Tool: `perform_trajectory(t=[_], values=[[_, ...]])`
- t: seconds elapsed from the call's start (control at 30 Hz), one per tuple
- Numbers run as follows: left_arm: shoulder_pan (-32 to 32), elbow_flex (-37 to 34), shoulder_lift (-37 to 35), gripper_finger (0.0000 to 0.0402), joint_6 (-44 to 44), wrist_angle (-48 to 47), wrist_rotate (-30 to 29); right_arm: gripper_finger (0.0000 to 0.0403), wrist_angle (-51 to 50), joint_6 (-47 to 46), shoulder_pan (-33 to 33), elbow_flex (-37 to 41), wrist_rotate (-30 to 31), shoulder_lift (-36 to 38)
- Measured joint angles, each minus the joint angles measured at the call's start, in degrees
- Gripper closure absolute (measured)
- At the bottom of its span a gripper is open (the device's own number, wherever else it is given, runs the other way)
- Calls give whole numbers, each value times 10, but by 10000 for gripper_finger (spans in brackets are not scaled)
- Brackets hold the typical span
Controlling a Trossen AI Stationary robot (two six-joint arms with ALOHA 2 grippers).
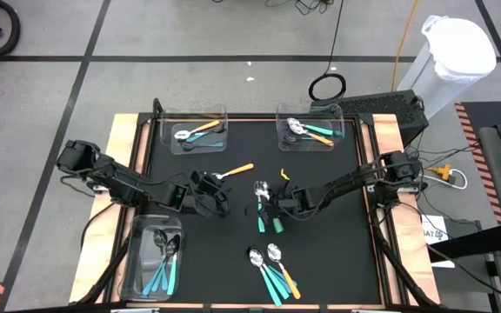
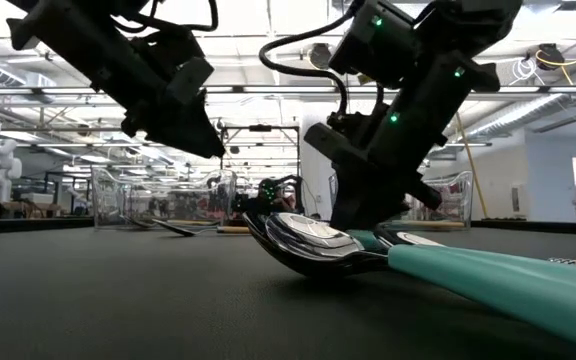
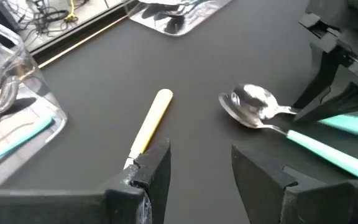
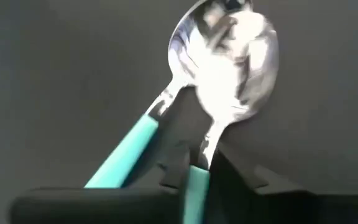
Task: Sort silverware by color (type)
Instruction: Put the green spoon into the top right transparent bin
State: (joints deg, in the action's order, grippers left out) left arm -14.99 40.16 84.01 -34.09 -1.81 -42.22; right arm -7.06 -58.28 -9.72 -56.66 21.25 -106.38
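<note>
Three bins (image 1: 200, 110) hold mixed spoons, so sorting seems barely begun; right gripper (image 1: 270, 211) clenches around teal spoons (image 1: 261, 205) mid-counter, left gripper (image 1: 209, 193) released at nine o'clock beside the orange spoon (image 1: 234, 171)

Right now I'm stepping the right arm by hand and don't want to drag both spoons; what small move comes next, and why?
Probably lift the right gripper a little, straight up. Its fingers close on one teal spoon by the neck, while a second teal spoon lies against it on the black mat. A short rise should show whether only one comes away.
</note>
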Motion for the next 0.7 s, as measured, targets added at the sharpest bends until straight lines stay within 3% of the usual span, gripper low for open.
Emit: perform_trajectory(t=[0.13,0.27,0.43,0.57,0.7], values=[[4,0,0,233,-1,9,7,391,0,39,3,0,30,2],[4,0,0,234,-1,35,30,388,-10,103,3,3,62,25],[4,0,0,234,3,86,34,401,10,219,3,2,156,83],[9,0,0,234,5,109,26,402,82,347,3,2,204,102],[16,1,0,234,4,109,25,403,176,459,3,2,196,101]])
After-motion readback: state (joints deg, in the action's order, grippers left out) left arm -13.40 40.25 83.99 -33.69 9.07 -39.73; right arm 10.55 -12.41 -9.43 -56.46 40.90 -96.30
